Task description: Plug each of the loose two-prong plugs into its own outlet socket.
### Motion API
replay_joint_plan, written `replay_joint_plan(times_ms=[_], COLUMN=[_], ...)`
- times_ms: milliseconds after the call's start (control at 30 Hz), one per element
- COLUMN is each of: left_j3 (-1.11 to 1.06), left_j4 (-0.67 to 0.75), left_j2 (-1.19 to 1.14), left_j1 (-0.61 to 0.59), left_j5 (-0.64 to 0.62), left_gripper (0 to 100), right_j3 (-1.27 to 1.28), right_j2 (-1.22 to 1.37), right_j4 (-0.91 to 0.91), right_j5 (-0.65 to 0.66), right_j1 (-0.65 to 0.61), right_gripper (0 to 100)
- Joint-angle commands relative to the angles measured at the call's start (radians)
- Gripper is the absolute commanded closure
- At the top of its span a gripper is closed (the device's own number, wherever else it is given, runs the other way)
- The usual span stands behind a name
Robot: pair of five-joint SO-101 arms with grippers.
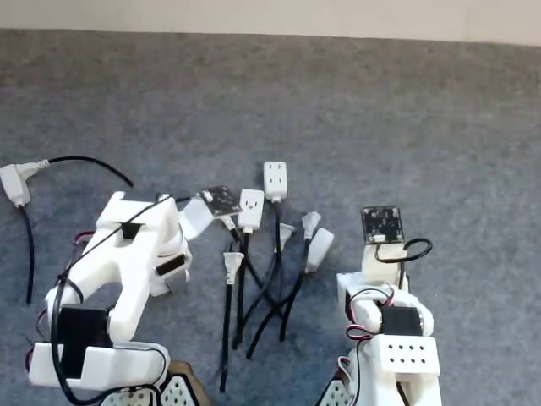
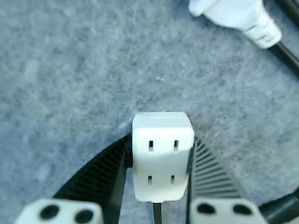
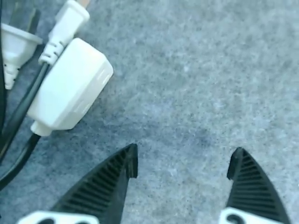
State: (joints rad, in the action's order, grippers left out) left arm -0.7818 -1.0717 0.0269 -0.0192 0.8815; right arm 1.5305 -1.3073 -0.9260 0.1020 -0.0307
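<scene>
There are 3 white box-shaped plastic outlet sockets (image 1: 275, 180) and 4 small white two-prong plugs (image 1: 232, 264) in the middle cluster, all on black cords (image 3: 15, 121) too tangled to count. 2 more white cord ends (image 1: 15, 182), a plug joined to a socket, lie apart at the edge. 2 white robot arms (image 1: 135, 254) stand there, each with 1 black-jawed gripper (image 3: 184, 156), 2 in all.
</scene>
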Motion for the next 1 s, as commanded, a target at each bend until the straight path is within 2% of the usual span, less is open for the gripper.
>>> replay_joint_plan(times_ms=[0, 133, 200, 400, 700, 833, 967], left_j3=[0.005, 0.073, 0.119, 0.252, 0.430, 0.407, 0.340], left_j4=[-0.068, -0.226, -0.311, -0.410, -0.413, -0.413, -0.442], left_j2=[0.007, 0.007, 0.007, 0.007, 0.007, 0.005, 0.007], left_j1=[0.035, 0.036, 0.038, 0.035, -0.008, -0.084, -0.143], left_j5=[0.000, -0.002, -0.002, -0.008, -0.118, -0.114, -0.026], left_gripper=[91, 74, 69, 68, 75, 75, 75], right_j3=[-0.013, -0.013, -0.013, -0.013, -0.013, -0.013, -0.013], right_j2=[-0.013, -0.013, -0.013, -0.013, -0.013, -0.013, -0.013], right_j4=[0.021, 0.021, 0.021, 0.021, 0.021, 0.021, 0.021], right_j5=[-0.003, -0.003, -0.003, -0.003, -0.003, -0.002, -0.002], right_j1=[-0.010, -0.010, -0.010, -0.010, -0.010, -0.010, -0.010], right_gripper=[69.6, 69.6, 69.6, 69.6, 69.6, 69.6, 69.6])
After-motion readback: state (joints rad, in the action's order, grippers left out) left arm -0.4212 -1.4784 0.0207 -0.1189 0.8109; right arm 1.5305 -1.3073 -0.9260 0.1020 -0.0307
